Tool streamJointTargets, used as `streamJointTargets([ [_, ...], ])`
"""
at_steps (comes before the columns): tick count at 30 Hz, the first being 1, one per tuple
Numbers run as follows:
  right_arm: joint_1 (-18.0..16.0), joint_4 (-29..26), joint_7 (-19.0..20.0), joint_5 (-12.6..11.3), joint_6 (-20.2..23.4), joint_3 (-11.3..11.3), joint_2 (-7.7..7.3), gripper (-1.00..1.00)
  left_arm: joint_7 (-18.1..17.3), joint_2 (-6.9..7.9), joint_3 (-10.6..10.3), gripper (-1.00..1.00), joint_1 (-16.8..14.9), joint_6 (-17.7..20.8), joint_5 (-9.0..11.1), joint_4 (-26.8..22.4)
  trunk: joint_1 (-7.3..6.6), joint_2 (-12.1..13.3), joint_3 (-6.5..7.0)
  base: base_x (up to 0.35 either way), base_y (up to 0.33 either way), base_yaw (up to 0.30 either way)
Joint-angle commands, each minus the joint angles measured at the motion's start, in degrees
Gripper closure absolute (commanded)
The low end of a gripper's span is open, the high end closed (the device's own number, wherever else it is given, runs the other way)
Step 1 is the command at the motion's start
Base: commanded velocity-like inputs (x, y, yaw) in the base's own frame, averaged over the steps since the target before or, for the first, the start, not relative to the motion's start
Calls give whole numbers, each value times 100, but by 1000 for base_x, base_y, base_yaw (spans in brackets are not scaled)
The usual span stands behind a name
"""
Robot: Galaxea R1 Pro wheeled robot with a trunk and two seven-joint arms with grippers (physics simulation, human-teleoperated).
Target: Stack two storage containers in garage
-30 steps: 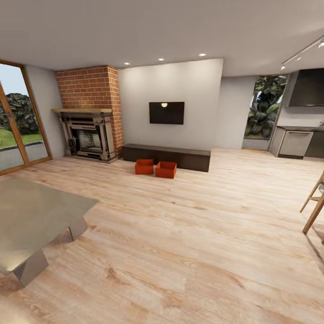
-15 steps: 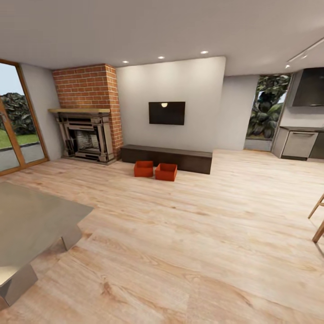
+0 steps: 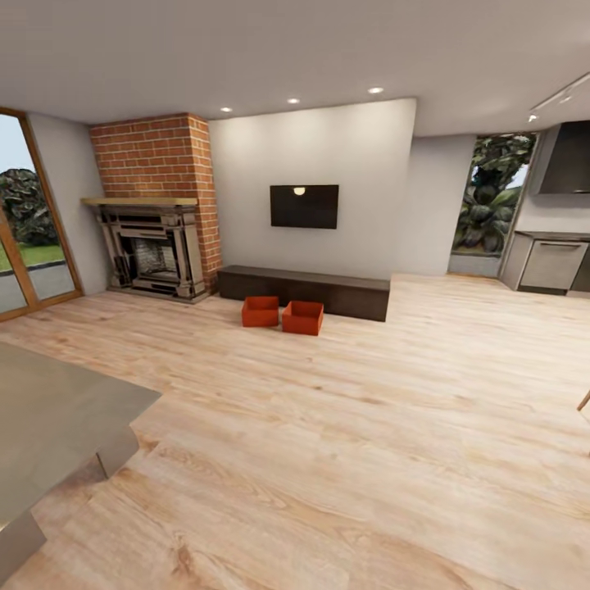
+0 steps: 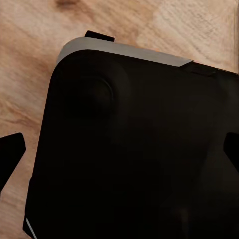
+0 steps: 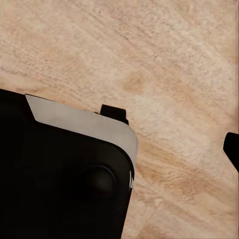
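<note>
The two storage containers, orange-red open-topped bins, sit side by side on the light wood plank floor of the living room. The left container [image 3: 260, 311] and the right container [image 3: 302, 318] lie just in front of the long dark bench [image 3: 328, 292], far ahead of me. My left gripper [image 4: 119, 154] hangs open over my black base [image 4: 129, 139], its dark fingertips [image 4: 11, 152] at both picture edges. My right gripper [image 5: 119, 154] points at the plank floor beside the base, one fingertip [image 5: 232, 148] showing far out to the side. Neither holds anything.
A grey metal table [image 3: 49, 418] juts in at the near left. A red-brick fireplace [image 3: 156, 246] stands left of the bench, a black wall screen [image 3: 304, 206] above it. Kitchen units [image 3: 553, 262] stand far right, a glass door [image 3: 24, 238] far left. Open plank floor stretches to the containers.
The whole head view has shifted: the room looms slightly larger, the grey table slides out at lower left and the wooden stool legs leave at the right. The containers themselves have not moved.
</note>
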Motion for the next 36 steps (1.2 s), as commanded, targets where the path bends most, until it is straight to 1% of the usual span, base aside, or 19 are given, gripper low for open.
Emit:
streamJointTargets([
  [1, -7, 18, -16, -19, -31, 45, 1, -100, 0, -1, -5, -100, 0, -12, 32, -3, 3, -2, -5, 322, 0, 0],
  [36, -7, 18, -16, -19, -31, 45, 0, -100, 0, -8, -3, -100, 0, -10, 32, -2, 3, -2, -5, 322, 0, 0],
])
